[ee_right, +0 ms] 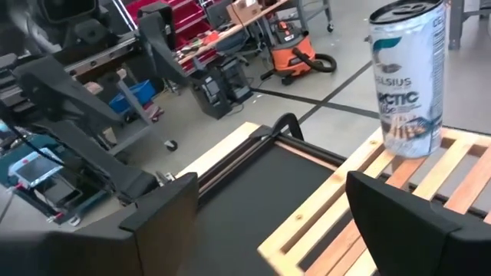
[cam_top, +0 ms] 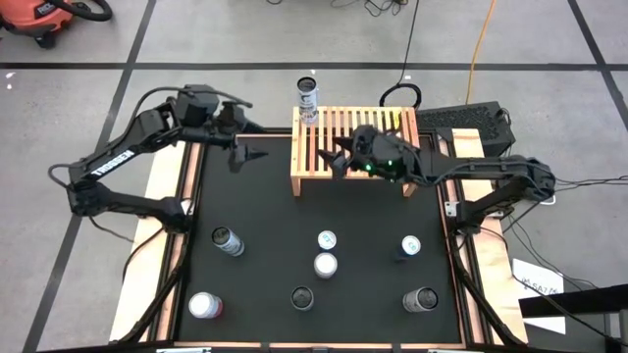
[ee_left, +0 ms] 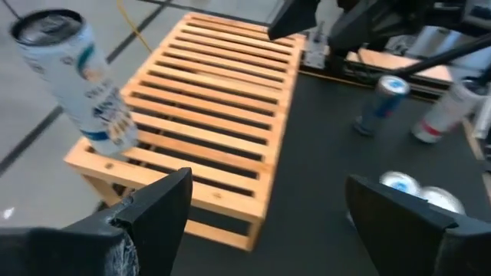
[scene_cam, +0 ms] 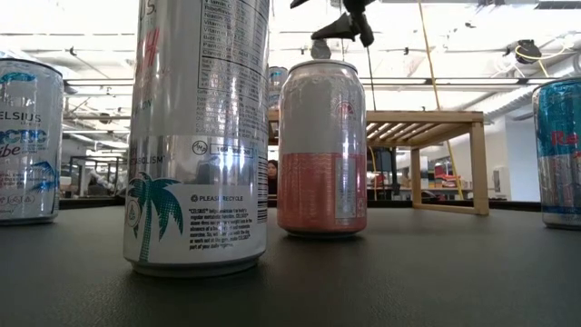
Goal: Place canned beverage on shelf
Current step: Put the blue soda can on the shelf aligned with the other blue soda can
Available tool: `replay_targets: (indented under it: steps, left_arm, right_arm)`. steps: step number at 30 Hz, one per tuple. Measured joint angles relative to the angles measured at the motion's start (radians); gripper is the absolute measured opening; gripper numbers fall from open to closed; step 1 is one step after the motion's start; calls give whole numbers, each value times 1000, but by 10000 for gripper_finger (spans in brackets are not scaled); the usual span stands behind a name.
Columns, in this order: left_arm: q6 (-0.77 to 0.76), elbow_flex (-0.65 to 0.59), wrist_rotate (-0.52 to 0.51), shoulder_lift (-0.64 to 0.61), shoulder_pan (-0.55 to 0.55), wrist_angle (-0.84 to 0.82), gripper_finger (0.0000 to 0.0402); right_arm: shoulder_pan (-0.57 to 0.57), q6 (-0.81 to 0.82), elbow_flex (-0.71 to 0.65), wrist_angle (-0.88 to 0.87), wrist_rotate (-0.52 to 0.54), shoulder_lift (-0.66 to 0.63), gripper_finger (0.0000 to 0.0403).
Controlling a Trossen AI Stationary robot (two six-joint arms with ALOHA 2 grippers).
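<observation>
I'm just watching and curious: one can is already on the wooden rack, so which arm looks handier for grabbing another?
Probably the left: its open claw hangs over the mat, while the right claw, also open, sits above the shelf.

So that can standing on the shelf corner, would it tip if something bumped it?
Probably. The can is tall and narrow, so a knock near its top could topple it. It stands at the corner of the slatted shelf, so it might fall off, then roll.
</observation>
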Motion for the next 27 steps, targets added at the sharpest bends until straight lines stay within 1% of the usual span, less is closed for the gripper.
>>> replay_targets:
  steps: [2, 6, 10, 12, 14, 16, 20, 27]
  left_arm:
    - [-43, -2, -10, -22, -30, -6, 340]
    - [-123, -41, -57, -77, -114, 8, 340]
    - [-206, -79, -156, -105, -206, 19, 340]
    - [-265, -98, -200, -113, -252, 21, 340]
    - [-324, -113, -233, -114, -301, 23, 340]
    - [-387, -118, -262, -109, -360, 19, 340]
    - [-492, -118, -338, -98, -501, 18, 340]
    - [-723, -117, -467, -61, -722, -6, 340]
  right_arm:
    - [31, 14, 0, 2, 30, 0, 320]
    - [74, 14, 0, 2, 33, 0, 320]
    - [104, -5, 0, -1, 28, -1, 320]
    - [122, -6, 8, -30, 25, -6, 320]
    - [147, -6, 22, -59, 24, -14, 320]
    - [182, -6, 33, -126, 22, -31, 320]
    - [258, 9, 59, -242, 26, -47, 320]
    - [385, 21, 68, -289, 26, -59, 320]
